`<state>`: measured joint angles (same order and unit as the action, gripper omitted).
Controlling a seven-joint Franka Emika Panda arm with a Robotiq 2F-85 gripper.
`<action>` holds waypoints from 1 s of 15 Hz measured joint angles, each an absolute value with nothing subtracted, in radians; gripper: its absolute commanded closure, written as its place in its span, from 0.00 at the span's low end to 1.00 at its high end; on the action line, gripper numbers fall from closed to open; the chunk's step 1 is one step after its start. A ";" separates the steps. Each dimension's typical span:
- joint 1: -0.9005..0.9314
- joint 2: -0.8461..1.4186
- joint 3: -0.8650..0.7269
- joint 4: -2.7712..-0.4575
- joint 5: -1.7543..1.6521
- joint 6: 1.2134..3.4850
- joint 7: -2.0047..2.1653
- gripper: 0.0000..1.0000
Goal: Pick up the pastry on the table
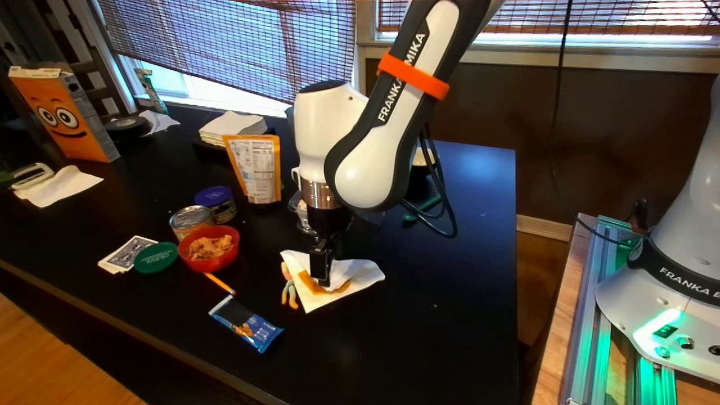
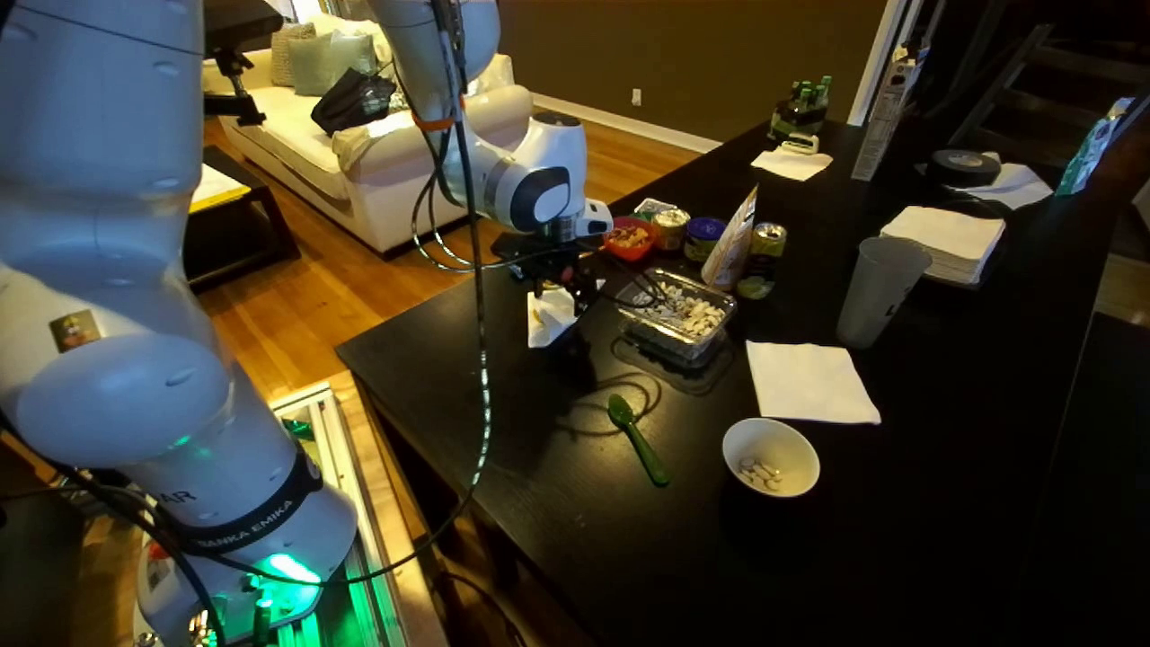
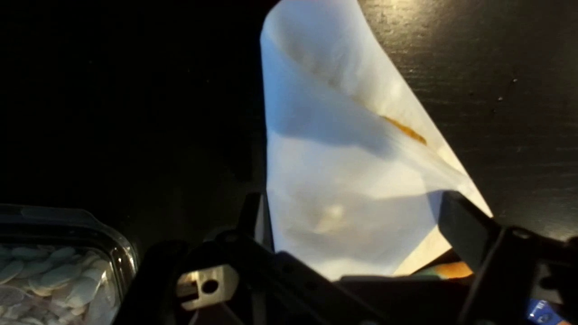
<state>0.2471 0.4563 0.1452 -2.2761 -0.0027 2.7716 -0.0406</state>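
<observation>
The pastry (image 1: 342, 287) is mostly covered by a folded white paper napkin (image 1: 365, 273). A brown edge shows in an exterior view. In the wrist view, a golden-brown sliver of the pastry (image 3: 405, 131) shows beside the napkin fold (image 3: 316, 171). The napkin and pastry lie on the black table (image 1: 439, 337). My gripper (image 1: 323, 275) points down over the napkin. In the wrist view, the gripper (image 3: 354, 212) is open, with one finger at each side of the napkin and nothing shut between them. Whether the fingertips touch the napkin or table, I cannot tell.
A clear box of pale pieces (image 2: 683, 310) stands close beside the gripper, also in the wrist view (image 3: 54, 284). A small toy figure (image 1: 289, 288) touches or nearly touches the napkin. A blue packet (image 1: 247, 325), a red bowl (image 1: 208, 250) and a green spoon (image 2: 640, 442) lie around.
</observation>
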 measured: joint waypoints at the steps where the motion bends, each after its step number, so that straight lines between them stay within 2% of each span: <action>1: 0.244 0.460 0.145 -2.276 -0.003 2.772 -0.043 0.00; 7: 0.179 0.487 0.155 -2.278 0.000 2.773 -0.088 0.00; 15: -0.030 0.535 0.335 -2.265 0.107 2.774 -0.292 0.00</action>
